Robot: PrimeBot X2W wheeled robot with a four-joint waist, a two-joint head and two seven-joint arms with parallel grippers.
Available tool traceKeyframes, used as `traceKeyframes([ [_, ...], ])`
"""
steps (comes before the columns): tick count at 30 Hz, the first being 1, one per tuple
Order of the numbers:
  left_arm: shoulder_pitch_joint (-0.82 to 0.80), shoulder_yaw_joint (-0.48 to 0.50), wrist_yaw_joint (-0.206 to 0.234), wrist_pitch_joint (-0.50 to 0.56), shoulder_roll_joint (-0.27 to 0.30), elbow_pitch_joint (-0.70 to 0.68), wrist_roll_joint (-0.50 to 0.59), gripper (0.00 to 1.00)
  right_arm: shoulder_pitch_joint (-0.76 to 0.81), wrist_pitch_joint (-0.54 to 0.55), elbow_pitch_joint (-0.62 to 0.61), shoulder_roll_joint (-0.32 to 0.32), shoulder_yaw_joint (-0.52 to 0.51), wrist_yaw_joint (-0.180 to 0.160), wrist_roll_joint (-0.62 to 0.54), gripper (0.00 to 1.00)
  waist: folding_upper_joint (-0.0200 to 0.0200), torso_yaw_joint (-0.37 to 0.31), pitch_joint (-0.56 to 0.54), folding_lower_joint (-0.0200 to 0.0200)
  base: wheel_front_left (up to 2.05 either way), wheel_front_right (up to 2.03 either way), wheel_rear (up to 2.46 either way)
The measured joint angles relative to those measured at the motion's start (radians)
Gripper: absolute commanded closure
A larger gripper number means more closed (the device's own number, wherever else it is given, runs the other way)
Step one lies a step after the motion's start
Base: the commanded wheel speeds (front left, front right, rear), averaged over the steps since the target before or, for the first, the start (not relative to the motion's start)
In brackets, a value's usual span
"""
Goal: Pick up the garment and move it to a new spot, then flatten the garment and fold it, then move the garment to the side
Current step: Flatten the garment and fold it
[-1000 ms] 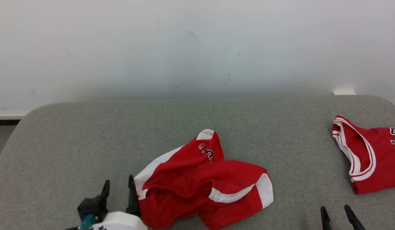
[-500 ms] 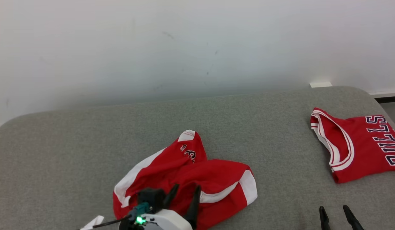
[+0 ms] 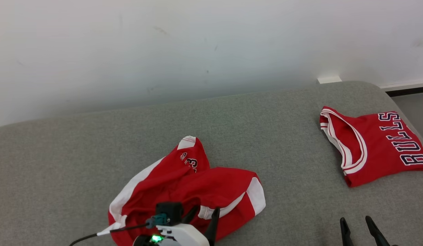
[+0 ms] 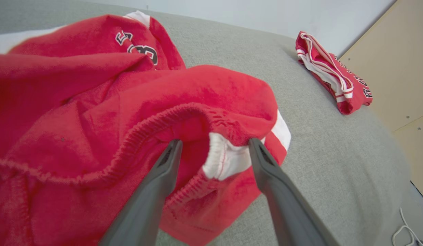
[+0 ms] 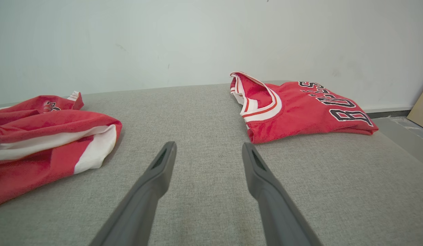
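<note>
Reaching for: the red shorts (image 3: 198, 184), crumpled in a heap at the lower centre-left of the head view, lying on the grey tabletop (image 3: 266, 130).
Left tool (image 3: 207, 208): spread wide, nothing gripped yet. In the wrist view its two fingers straddle a bunched fold by the elastic waistband (image 4: 157, 126), with a bit of white trim (image 4: 225, 160) sitting between them.
Right tool (image 3: 355, 218): also wide open and empty, over bare tabletop at the lower right, well apart from the shorts.
Step, my guess: first pick-up, not closed on anything yet.
What could go wrong: if it pinches just the thin edge of that fold, the cloth may slip out on the lift. If it grabs too many layers, the shorts come up as a lump and flattening gets harder. Going too low could snag the tabletop cover.
Also watch: the folded jersey (image 3: 375, 150) at the right, easy to mess up.
Containers: nothing here acts as one, both garments lie loose.
</note>
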Motion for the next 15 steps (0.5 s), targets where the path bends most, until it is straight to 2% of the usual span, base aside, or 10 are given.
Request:
traceKeyframes([
  [3, -0.023, -0.012, -0.006, 0.003, 0.000, 0.034, -0.011, 0.00, -0.006, 0.000, 0.001, -0.001, 0.005, 0.000, 0.001, 0.00, 0.0000, -0.011, 0.006, 0.0000, 0.00, 0.00, 0.00],
  [4, -0.034, -0.014, -0.008, 0.006, 0.000, 0.045, -0.016, 0.10, -0.007, 0.000, 0.001, -0.001, 0.006, 0.000, 0.001, 0.00, 0.0000, -0.015, 0.009, 0.0000, 0.00, 0.00, 0.00],
  [5, -0.046, -0.016, -0.011, 0.009, 0.000, 0.056, -0.035, 0.63, -0.007, 0.000, 0.002, -0.001, 0.007, 0.000, 0.001, 0.00, 0.0000, -0.019, 0.012, 0.0000, 0.00, 0.00, 0.00],
  [6, -0.058, -0.021, -0.015, 0.018, 0.000, 0.073, -0.045, 0.95, -0.008, 0.000, 0.003, -0.001, 0.008, 0.000, 0.001, 0.00, 0.0000, -0.022, 0.014, 0.0000, 0.00, 0.00, 0.00],
  [7, -0.070, -0.028, -0.021, 0.023, 0.001, 0.088, -0.044, 1.00, -0.010, 0.000, 0.004, -0.001, 0.011, 0.000, 0.002, 0.00, 0.0000, -0.027, 0.017, 0.0000, 0.00, 0.00, 0.00],
  [15, -0.220, 0.027, -0.037, -0.006, 0.007, 0.128, -0.091, 1.00, -0.027, 0.000, 0.011, -0.001, 0.019, 0.000, 0.005, 0.00, 0.0000, -0.063, 0.032, 0.0000, 0.00, 0.00, 0.00],
])
